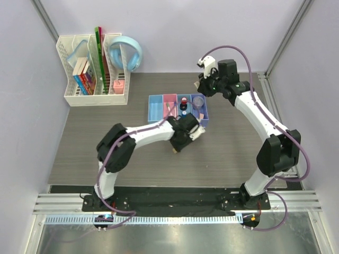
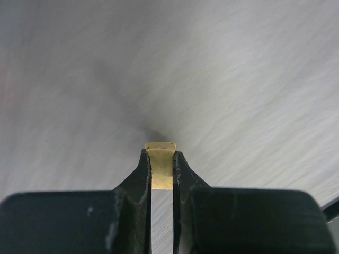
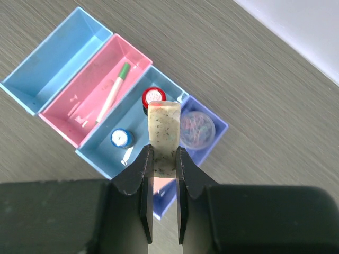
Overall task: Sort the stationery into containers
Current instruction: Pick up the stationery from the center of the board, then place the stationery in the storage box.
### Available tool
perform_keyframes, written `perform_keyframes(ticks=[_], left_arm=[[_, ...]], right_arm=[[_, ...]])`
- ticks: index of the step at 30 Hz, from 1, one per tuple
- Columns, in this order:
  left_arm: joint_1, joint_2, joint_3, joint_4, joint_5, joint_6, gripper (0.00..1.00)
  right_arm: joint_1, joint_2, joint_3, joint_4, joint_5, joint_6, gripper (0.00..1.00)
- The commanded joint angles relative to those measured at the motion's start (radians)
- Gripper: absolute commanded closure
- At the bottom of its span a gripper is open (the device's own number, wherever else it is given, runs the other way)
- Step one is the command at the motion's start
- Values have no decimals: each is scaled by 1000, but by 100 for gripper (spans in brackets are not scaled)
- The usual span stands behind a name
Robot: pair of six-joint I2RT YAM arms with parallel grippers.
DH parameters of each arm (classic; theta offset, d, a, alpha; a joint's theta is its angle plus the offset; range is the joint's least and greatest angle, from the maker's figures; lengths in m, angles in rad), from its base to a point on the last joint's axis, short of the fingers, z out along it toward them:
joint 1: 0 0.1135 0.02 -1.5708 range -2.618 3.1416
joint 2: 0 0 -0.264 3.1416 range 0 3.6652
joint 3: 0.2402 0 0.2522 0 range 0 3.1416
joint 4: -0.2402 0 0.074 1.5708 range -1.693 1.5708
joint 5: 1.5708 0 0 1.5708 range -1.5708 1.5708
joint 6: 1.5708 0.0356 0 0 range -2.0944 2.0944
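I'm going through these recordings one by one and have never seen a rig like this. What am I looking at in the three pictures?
These are two white robot arms bolted at the near edge of a grey table. The wide picture looks down from above and behind them; the other two come from a camera on each wrist, so dark fingers fill the bottom. On the table stand a row of four small bins and a white mesh organizer with books. The left gripper is shut on a small tan eraser; the right gripper holds a speckled white eraser above the bins.
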Motion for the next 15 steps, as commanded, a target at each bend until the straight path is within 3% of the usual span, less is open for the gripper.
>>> perform_keyframes(ticks=[1,15], left_arm=[[95,-180,-59,-25,-17,25,100],[362,-426,-57,133,-79,45,100]], right_arm=[[37,48,95,80,-29,26,99],[93,323,265,206,-36,156,99]])
